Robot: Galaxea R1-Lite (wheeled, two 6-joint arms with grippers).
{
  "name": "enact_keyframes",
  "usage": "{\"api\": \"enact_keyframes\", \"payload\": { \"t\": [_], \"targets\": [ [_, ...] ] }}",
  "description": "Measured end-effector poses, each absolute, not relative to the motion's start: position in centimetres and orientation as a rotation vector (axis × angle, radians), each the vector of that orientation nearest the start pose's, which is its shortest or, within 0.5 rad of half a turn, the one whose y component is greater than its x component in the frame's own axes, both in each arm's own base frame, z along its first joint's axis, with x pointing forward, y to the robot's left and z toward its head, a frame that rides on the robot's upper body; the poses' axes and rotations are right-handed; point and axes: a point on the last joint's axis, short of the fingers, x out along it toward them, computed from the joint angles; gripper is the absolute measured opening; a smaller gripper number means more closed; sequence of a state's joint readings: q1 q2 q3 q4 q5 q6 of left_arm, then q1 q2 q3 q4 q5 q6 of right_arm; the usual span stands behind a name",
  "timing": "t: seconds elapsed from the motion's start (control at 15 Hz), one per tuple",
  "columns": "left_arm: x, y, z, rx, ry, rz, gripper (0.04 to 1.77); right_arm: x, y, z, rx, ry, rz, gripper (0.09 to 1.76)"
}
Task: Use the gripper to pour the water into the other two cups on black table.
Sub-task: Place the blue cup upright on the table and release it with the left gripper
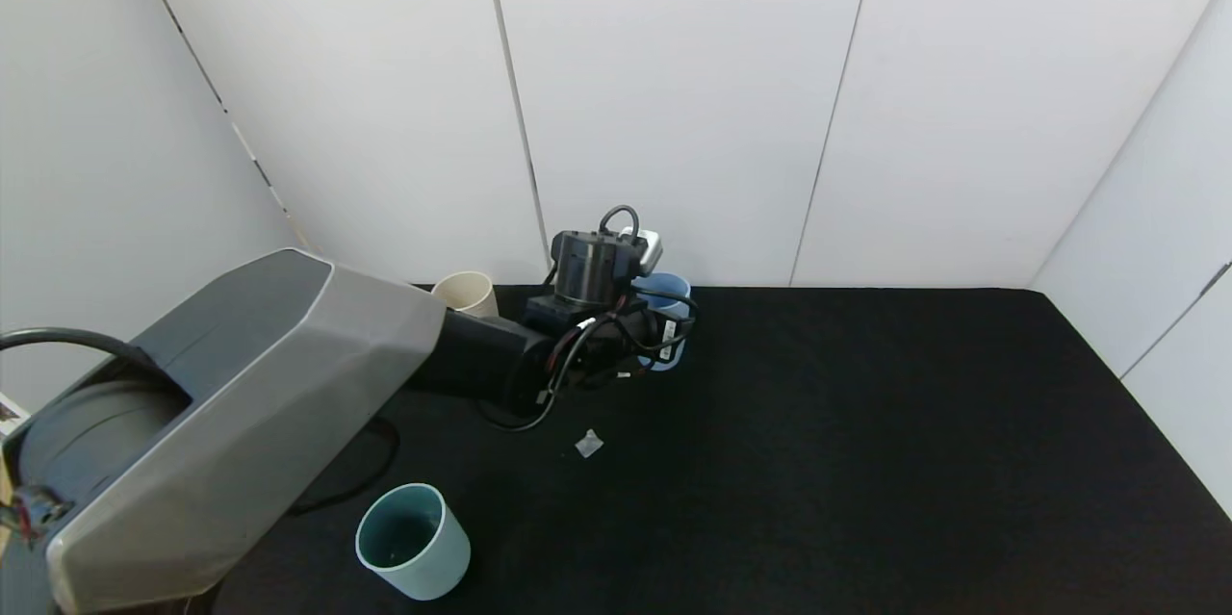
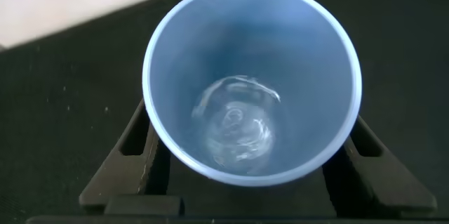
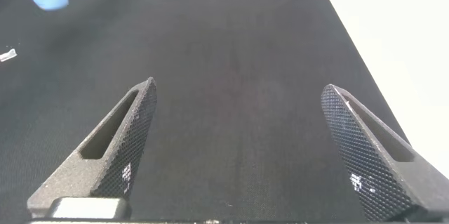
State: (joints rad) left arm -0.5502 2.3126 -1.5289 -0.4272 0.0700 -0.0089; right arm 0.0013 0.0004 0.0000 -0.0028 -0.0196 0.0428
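Observation:
My left gripper [image 1: 662, 334] reaches out over the black table [image 1: 866, 461] at the back, by the wall. It is shut on the light blue cup [image 1: 666, 292], which is upright. In the left wrist view its jaws stand on either side of the cup [image 2: 252, 34], and a little clear water [image 2: 237, 131] lies at the bottom. The slim beige cup [image 1: 466, 292] stands to the left of the arm, partly hidden behind it. The pale teal cup [image 1: 414, 540] stands near the front left. My right gripper [image 3: 238, 87] is open and empty over bare table; it does not show in the head view.
A small clear scrap [image 1: 588, 443] lies on the table between the blue cup and the teal cup. The left arm's grey housing [image 1: 221, 422] fills the front left. White walls close the back and the right side.

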Motion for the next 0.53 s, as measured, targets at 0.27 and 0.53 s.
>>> {"api": "enact_keyframes", "payload": {
  "t": [0.27, 0.53],
  "targets": [
    [41.5, -24.7, 10.1, 0.086, 0.369, -0.451, 1.22, -2.3, 0.0, 7.6, 0.043, -0.003, -0.019, 1.71],
    [41.8, -24.8, 9.1, 0.095, 0.385, -0.449, 1.22, -2.3, 0.0, 7.6, 0.043, -0.002, -0.018, 1.71]
  ]
}}
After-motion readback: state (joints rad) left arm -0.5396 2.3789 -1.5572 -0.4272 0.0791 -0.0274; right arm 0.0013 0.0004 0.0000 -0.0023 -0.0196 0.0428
